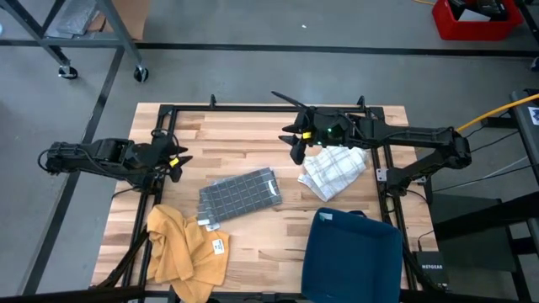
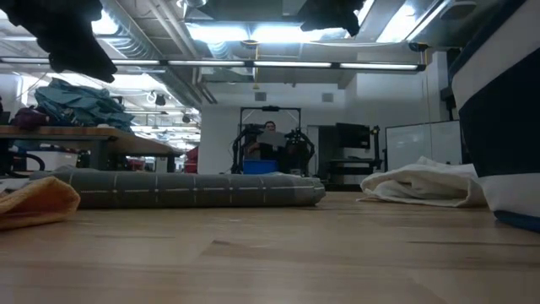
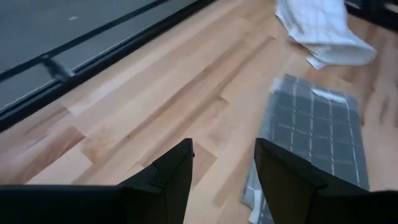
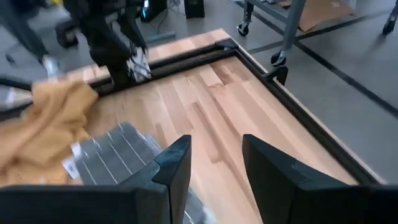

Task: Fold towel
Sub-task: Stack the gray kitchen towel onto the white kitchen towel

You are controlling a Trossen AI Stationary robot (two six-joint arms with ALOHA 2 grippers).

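Wooden tabletop (image 1: 244, 143) has a folded grey towel (image 1: 240, 195), white checked towel (image 1: 335, 171), crumpled yellow cloth (image 1: 187, 250), and blue bin (image 1: 352, 257).

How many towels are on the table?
3: a folded grey checked towel in the middle, a crumpled white checked towel right of it beneath the right arm, and a yellow towel bunched at the near-left corner. The blue bin may hide more.

The grey checked towel (image 1: 241, 195) lies folded into a flat rectangle mid-table, tilted, between the yellow cloth (image 1: 187, 246) and white cloth (image 1: 335, 169).
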